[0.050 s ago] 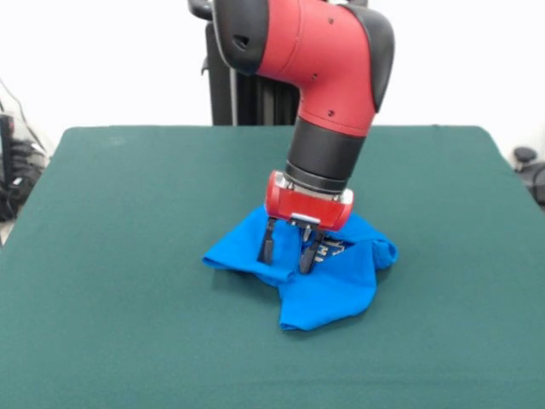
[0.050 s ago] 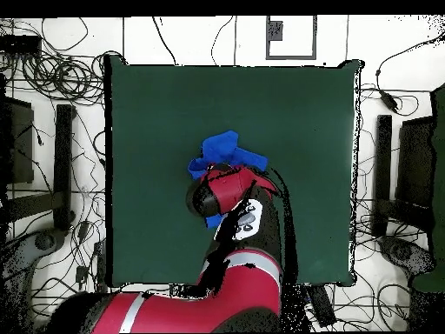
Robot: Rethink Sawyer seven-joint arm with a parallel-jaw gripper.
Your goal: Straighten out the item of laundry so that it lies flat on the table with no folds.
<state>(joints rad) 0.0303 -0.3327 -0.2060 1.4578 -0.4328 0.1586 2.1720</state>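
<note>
Item: blue shirt (image 1: 328, 290), near the middle of the green table (image 1: 128, 213). Condition: bunched in a crumpled heap with several folds, print mostly hidden; I judge the flattening barely begun, all spreading left to do.

Gripper (image 1: 288, 251): my arm stands over the heap, fingers spread apart and pressed down into the cloth, not yet pinching it as far as I can see.

Surface: felt top, otherwise bare. Surroundings: white wall, tangled cables (image 2: 52, 78) on the floor.
</note>
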